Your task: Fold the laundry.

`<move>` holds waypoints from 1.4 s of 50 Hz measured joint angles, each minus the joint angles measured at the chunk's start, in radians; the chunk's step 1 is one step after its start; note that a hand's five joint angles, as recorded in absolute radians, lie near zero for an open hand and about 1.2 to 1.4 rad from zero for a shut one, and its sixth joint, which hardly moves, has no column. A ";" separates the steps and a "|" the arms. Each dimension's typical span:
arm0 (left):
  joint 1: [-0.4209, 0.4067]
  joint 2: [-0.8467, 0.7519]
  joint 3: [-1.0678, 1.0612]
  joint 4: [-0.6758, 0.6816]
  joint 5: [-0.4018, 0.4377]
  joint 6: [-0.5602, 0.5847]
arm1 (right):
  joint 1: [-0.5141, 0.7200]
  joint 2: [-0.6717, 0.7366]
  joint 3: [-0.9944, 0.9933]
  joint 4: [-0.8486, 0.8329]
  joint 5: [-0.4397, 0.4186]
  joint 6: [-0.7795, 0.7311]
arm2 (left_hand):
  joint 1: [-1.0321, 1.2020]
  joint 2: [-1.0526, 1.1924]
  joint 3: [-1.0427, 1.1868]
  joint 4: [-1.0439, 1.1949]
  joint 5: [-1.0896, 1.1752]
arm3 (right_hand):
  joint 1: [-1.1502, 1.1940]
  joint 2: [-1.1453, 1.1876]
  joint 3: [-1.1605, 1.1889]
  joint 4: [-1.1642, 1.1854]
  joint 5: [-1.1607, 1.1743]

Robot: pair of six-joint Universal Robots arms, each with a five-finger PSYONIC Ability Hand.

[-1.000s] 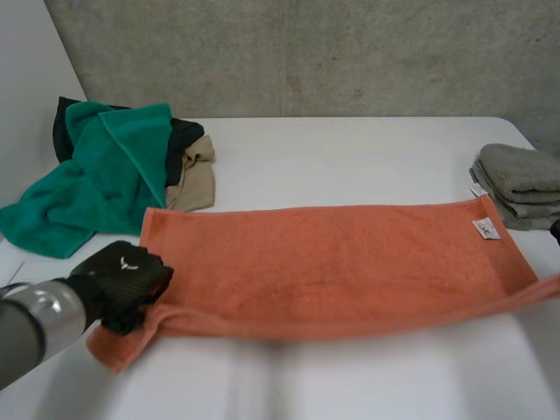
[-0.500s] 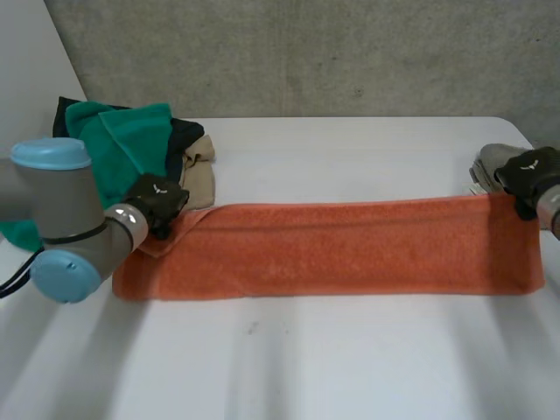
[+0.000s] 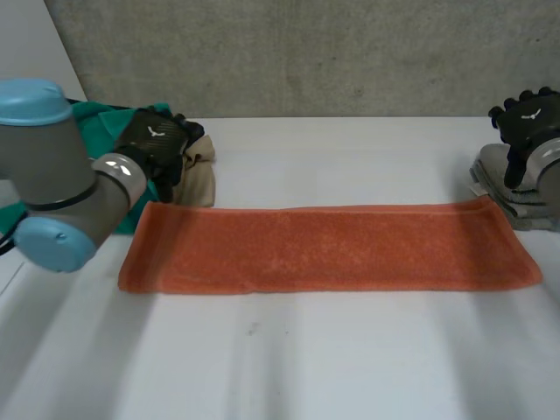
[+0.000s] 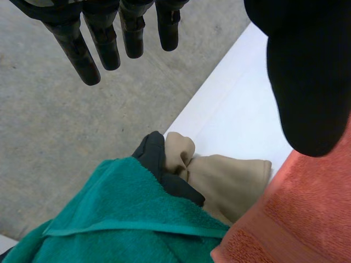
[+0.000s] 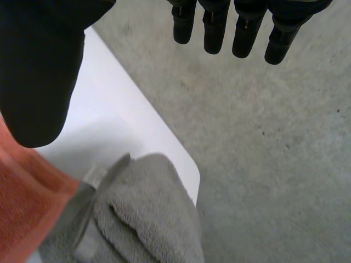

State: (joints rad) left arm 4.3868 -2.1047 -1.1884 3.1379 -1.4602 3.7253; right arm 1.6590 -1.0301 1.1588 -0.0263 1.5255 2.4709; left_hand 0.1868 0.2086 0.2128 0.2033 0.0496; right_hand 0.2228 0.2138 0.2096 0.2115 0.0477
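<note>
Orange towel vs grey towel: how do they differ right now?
The orange towel lies spread as one long flat strip; the grey towel is a small folded stack. The orange towel spans the middle of the white table; the grey towel sits at its right edge. Both are terry cloth.

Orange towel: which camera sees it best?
The head view: the whole orange towel lies flat, a long strip on the table. The left wrist view catches one corner by the tan cloth; the right wrist view, an edge by the grey towel.
</note>
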 measured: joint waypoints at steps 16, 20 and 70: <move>0.052 0.239 -0.494 0.170 0.086 -0.013 | -0.224 -0.261 0.446 0.189 -0.286 0.022 | 0.000 0.000 0.000 0.000 0.000 | 0.215 0.212 0.224 0.226 0.222; 0.050 0.246 -0.541 0.214 0.092 -0.013 | -0.280 -0.254 0.550 0.108 -0.355 -0.004 | 0.000 0.000 0.000 0.000 0.000 | 0.221 0.226 0.236 0.241 0.238; 0.016 0.273 -0.571 0.235 0.094 -0.112 | -0.454 -0.127 0.628 -0.077 -0.573 -0.057 | 0.000 0.000 0.000 0.000 0.000 | 0.287 0.287 0.295 0.288 0.277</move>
State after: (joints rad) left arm 4.4025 -1.8313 -1.7592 3.3726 -1.3658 3.6132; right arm 1.2052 -1.1569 1.7865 -0.1038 0.9526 2.4141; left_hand 0.1868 0.2086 0.2127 0.2033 0.0495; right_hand 0.5097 0.5010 0.5046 0.4999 0.3244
